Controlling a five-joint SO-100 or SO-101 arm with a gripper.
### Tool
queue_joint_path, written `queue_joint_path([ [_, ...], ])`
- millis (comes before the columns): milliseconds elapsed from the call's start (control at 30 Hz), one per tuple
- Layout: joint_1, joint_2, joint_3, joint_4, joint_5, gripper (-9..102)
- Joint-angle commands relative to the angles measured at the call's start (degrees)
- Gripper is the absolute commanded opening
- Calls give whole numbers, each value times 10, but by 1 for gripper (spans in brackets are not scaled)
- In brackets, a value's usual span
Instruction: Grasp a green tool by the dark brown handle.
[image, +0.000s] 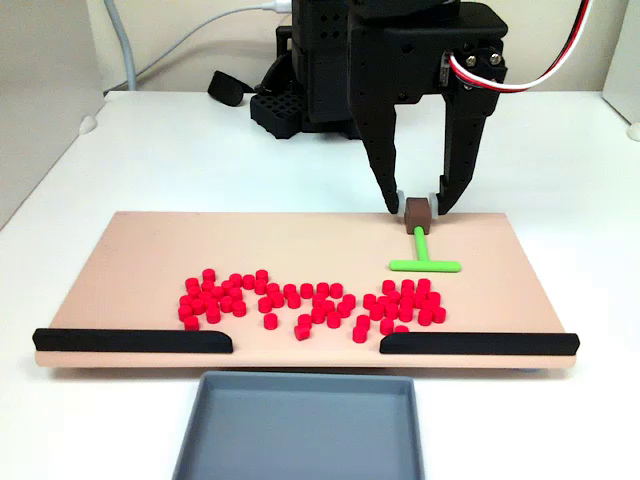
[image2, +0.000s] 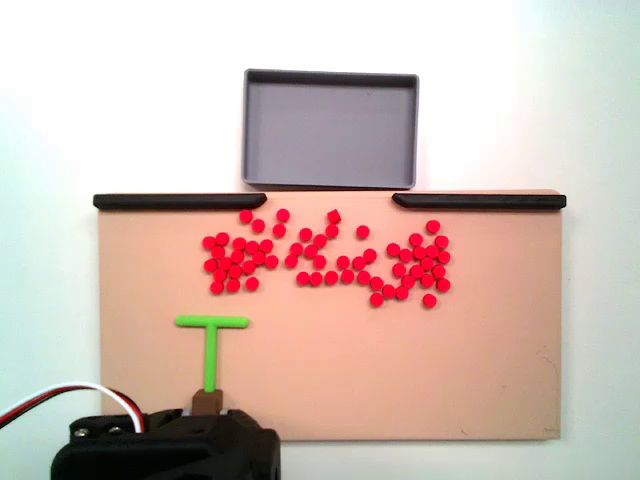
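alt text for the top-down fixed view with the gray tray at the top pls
A black robot claw at the bottom edge sits at the dark brown handle of a green tool lying flat on a tan board. Red cylinders lie scattered further up the board, below two black bars and an empty gray tray.

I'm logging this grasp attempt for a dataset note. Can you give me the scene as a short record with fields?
gripper: open, fingers either side of the handle, tips at board level
handle: brown cube between the fingertips, on the board
tool: green T, flat on the board, crossbar toward the cylinders
cylinders: red, scattered across the board's middle
board: tan, two black bars along the tray-side edge
tray: grey, beside the board
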Motion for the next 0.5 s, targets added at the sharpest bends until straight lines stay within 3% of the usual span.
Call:
queue_joint_path([
  [0, -6, 2, -3, -5, -9, 12],
  [467, -8, -1, -3, -5, -5, 11],
])
